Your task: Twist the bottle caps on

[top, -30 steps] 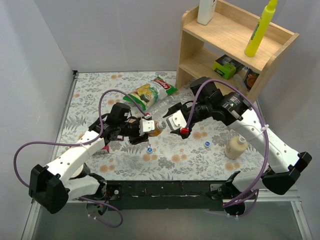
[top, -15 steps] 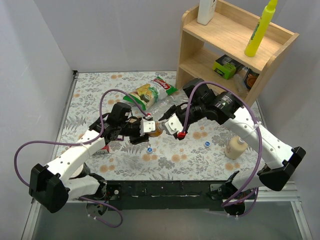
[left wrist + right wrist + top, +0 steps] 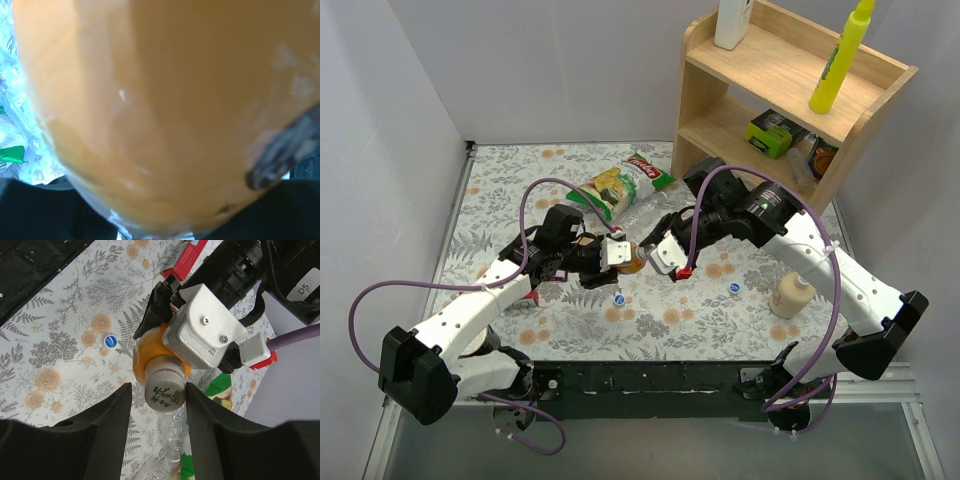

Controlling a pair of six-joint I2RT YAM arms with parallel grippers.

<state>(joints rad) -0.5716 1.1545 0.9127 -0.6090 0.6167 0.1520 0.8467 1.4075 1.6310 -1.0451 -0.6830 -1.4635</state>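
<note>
We see the left end effector [image 3: 618,254] clamped on the small orange bottle [image 3: 146,356], which it holds above the bench [image 3: 520,180] near the middle. The left wrist view is mostly filled with orange liquid behind the plastic wall, with a dark patch of label at one side.

The bottle is tilted, neck up. Its long axis runs across the bench from the left arm toward the right arm, and its neck points at the right wrist camera. On that neck sits the whitish-green cap [image 3: 165,392], its printed top facing the camera.

The right end effector [image 3: 159,387] brackets the cap, with its fingers [image 3: 107,420] standing apart on either side. A sliver of bench shows between one finger and the cap. The other finger meets the cap's edge, though we cannot tell if it presses.

A blue cap [image 3: 619,299] lies flat on the bench just below the held bottle, and a second blue cap [image 3: 734,288] lies well to the right, near the cream pump bottle [image 3: 790,295]. A clear bottle [image 3: 172,450] lies on its side beside a snack bag [image 3: 620,185].

On the wooden shelf [image 3: 720,70] stand a white bottle [image 3: 733,22] and a tall yellow bottle [image 3: 840,60]. A green packet [image 3: 772,135] sits in the lower compartment.
</note>
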